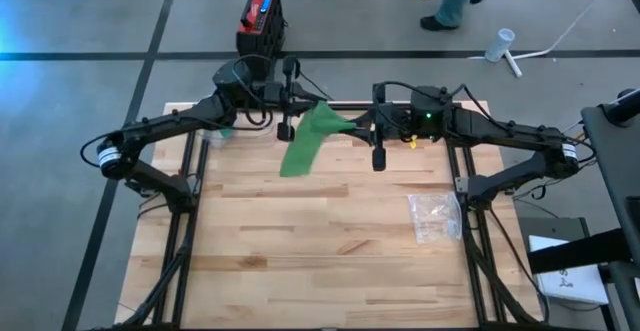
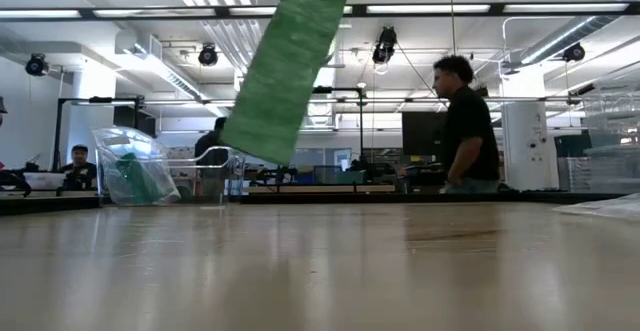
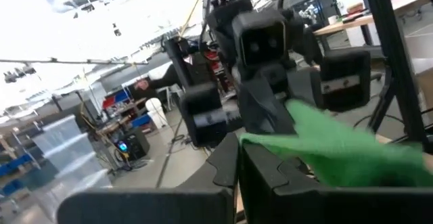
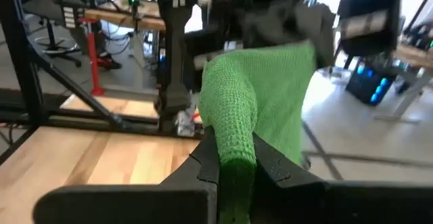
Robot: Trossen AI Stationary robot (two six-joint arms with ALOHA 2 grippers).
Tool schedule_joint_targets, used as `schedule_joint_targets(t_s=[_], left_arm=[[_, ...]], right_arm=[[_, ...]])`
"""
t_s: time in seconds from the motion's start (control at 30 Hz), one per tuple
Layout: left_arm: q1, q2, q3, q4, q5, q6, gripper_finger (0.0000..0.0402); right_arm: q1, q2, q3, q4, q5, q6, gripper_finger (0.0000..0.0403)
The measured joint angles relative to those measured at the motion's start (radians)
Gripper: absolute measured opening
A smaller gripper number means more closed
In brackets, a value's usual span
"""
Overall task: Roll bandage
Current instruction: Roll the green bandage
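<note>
Green bandage (image 1: 305, 139) hangs diagonally, long axis upper right to lower left at upper centre. Left gripper (image 1: 289, 99) and right gripper (image 1: 362, 126) both clamp it. Table (image 1: 320, 251) below lies open.

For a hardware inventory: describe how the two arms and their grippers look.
Both arms are dark, nearly black, built from slim jointed segments with boxy wrist blocks. The left arm has a white-ringed joint near its base and loose black cables at the wrist. The right arm has a matching white ring and a green light on its wrist block. Each gripper, left and right, has two dark flat fingers.
</note>
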Motion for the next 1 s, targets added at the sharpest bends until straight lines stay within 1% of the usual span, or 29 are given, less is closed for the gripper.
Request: schedule_joint_targets(t_s=[0.2,0.3,0.4,0.53,0.73,0.87,0.97,1.0], left_arm=[[0.002,0.000,0.051,-0.020,-0.016,0.033,0.0000],[0.006,-0.004,0.067,-0.059,-0.025,0.039,0.0000],[0.007,-0.002,0.048,-0.096,-0.032,0.044,0.0000],[0.016,-0.020,0.011,-0.141,-0.109,0.061,0.0000],[0.019,-0.140,-0.037,-0.237,-0.157,0.165,0.0000],[-0.034,-0.202,-0.051,-0.248,-0.164,0.213,0.0008],[-0.090,-0.214,-0.059,-0.248,-0.161,0.254,0.0028],[-0.113,-0.212,-0.062,-0.250,-0.175,0.262,0.0037]], right_arm=[[0.001,-0.001,0.000,-0.089,-0.011,0.030,0.0024],[0.002,0.001,-0.001,-0.081,-0.010,0.030,0.0024],[0.002,-0.004,-0.001,-0.035,-0.007,0.013,0.0024],[0.002,-0.008,0.017,-0.019,0.001,-0.013,0.0024],[-0.003,-0.013,0.028,-0.021,0.116,0.005,0.0024],[-0.027,-0.006,0.027,-0.021,0.129,0.052,0.0024],[-0.050,0.001,0.025,-0.031,0.130,0.079,0.0024],[-0.054,0.007,0.025,-0.026,0.130,0.082,0.0024]])
